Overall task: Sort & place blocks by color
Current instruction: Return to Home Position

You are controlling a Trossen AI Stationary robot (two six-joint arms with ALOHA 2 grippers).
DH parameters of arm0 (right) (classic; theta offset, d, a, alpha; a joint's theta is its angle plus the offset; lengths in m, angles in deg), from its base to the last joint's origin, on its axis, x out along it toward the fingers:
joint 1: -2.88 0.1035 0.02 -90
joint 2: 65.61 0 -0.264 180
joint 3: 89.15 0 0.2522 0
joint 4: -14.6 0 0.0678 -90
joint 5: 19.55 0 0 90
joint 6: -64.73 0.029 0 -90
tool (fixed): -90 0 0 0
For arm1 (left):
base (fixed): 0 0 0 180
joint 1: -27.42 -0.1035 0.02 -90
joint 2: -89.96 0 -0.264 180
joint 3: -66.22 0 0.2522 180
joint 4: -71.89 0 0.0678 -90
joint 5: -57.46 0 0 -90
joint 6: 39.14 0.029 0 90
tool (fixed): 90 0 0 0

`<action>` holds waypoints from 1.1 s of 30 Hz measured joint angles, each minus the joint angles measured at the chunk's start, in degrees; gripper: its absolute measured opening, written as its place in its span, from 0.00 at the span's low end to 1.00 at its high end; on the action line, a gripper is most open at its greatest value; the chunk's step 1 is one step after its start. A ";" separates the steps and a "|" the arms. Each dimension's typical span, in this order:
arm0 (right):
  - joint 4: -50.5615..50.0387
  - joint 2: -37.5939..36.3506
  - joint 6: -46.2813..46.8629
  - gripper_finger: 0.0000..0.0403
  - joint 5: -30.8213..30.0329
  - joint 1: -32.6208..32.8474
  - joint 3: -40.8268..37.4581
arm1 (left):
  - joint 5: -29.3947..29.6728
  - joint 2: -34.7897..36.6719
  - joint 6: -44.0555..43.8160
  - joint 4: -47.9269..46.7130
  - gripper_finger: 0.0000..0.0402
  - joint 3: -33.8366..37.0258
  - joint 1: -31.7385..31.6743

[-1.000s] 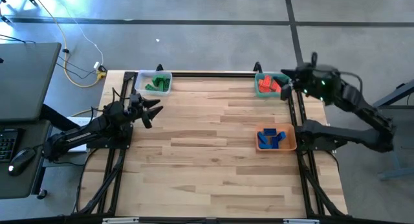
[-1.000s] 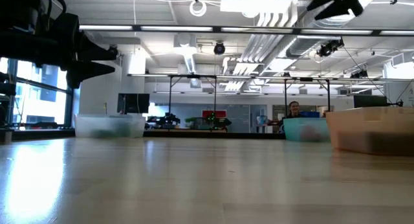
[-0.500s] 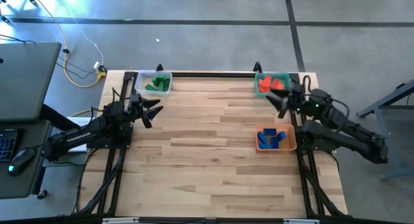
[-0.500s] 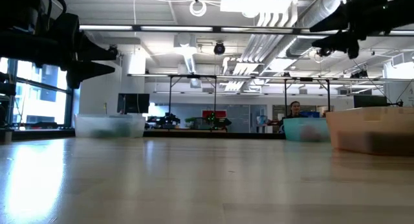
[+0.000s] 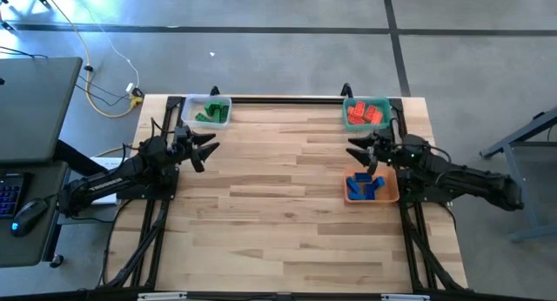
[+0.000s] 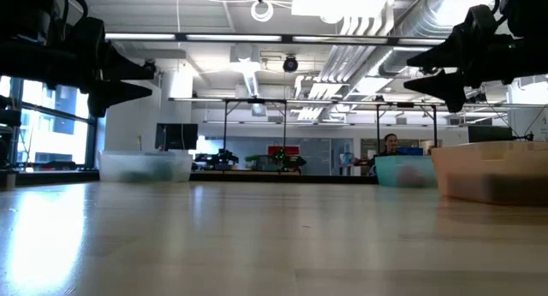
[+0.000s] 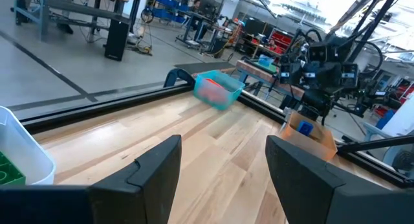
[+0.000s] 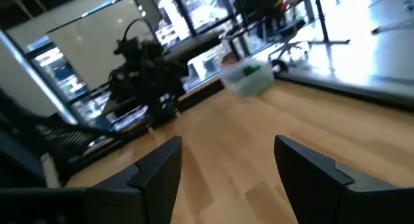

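Observation:
Green blocks [image 5: 210, 113] lie in the clear tray [image 5: 223, 101] at the far left. Red blocks [image 5: 364, 114] lie in the teal tray [image 5: 348, 105] at the far right, and blue blocks [image 5: 364, 186] in the orange tray [image 5: 392, 195] at the right edge. My left gripper [image 5: 207, 148] stands open above the table's left side, near the clear tray, holding nothing. My right gripper [image 5: 361, 155] stands open above the table between the teal and orange trays, holding nothing.
A black frame rail [image 5: 287, 98] runs along the table's far edge. The bare wood [image 5: 278, 205] between the trays spreads across the middle and the near side. A desk with a keyboard and a mouse [image 5: 26, 212] stands left of the table.
My right gripper has come down from high above the teal tray's right side and moved toward the near edge, past the teal tray, tipping from a downward slant to level. It now hovers just beyond the orange tray. Its fingers have stayed open.

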 joint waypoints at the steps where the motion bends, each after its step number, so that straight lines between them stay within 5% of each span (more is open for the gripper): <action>1: -0.02 0.00 0.26 0.57 -0.01 0.79 -0.47 | 0.00 0.00 0.00 0.00 0.53 0.00 0.00; 10: -4.66 -1.03 0.42 0.57 -3.64 6.00 -1.22 | 0.00 0.00 0.00 0.00 0.53 0.00 0.01; 23: -19.21 -15.31 -1.78 0.57 -2.27 6.44 -1.07 | 0.00 0.00 0.00 0.00 0.53 0.00 0.01; 33: -24.56 -15.32 -1.58 0.57 -6.04 6.44 0.12 | -0.02 0.00 0.00 0.03 0.53 -0.02 0.02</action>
